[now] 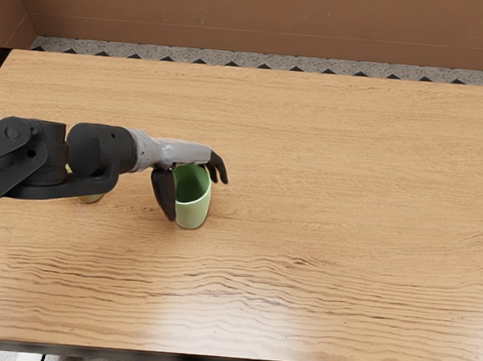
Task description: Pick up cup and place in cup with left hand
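Note:
My left hand [195,179] is at the back of a green cup [192,213], its dark thumb along the cup's left side and its lightly bent fingers reaching past the rim on the right. Wood shows between the outermost fingertip and the cup, and the hand looks open. The cup stands upright with its mouth visible; whether its base touches the table is unclear. A yellowish object [90,198], mostly hidden under the left forearm, shows only small parts; its shape cannot be made out.
The wooden table [329,238] spans the view, with its front edge near the bottom of the picture. A brown wall rises beyond the back edge, above a strip of speckled floor. The left forearm crosses the table's left part.

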You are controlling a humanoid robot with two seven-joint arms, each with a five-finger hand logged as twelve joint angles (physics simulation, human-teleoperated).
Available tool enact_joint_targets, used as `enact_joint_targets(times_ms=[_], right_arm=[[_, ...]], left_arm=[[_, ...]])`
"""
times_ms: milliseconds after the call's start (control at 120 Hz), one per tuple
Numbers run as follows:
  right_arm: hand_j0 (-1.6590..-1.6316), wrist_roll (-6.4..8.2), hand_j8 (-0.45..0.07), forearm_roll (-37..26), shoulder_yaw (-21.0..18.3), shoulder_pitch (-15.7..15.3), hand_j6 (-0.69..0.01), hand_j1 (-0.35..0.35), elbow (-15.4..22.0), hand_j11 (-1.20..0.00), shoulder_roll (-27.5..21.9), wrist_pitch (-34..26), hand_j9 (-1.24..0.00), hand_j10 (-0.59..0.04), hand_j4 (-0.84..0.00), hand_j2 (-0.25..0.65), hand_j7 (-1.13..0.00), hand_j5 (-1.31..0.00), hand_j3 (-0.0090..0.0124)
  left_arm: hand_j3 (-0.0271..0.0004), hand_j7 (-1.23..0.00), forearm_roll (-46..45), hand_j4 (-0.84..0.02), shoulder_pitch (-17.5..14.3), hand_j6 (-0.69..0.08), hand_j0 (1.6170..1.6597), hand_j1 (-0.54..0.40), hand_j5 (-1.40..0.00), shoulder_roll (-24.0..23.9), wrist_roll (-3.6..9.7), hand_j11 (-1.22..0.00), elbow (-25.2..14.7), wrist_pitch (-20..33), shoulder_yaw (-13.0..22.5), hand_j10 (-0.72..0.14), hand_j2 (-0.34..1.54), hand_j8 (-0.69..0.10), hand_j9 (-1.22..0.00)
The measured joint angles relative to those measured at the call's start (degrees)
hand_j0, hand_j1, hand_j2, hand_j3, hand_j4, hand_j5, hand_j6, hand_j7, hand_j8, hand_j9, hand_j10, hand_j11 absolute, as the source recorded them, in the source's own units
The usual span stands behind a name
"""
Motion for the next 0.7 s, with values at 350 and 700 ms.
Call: enact_joint_targets(times_ms=[350,700], right_arm=[[-1.6581,0.00,-0.001,0.0,0.0,0.0,-0.001,-0.349,0.0,0.00,0.0,0.0,0.00,0.000,-0.001,0.000,0.00,0.00,0.0000],[-1.6581,0.00,-0.001,0.0,0.0,0.0,-0.001,-0.349,0.0,0.00,0.0,0.0,0.00,0.000,0.000,0.000,0.00,0.00,0.0000]], left_arm=[[0.0000,-0.57,1.7,-0.415,0.3,-0.351,1.6552,-0.151,-0.57,0.0,0.03,-0.57,0.1,2.6,0.9,-0.311,0.09,-0.258,-0.57],[0.0000,-0.61,4.9,-0.488,-0.7,-0.344,1.6521,-0.144,-0.58,-0.4,0.01,-0.62,0.1,4.7,3.7,-0.335,0.19,-0.242,-0.62]])
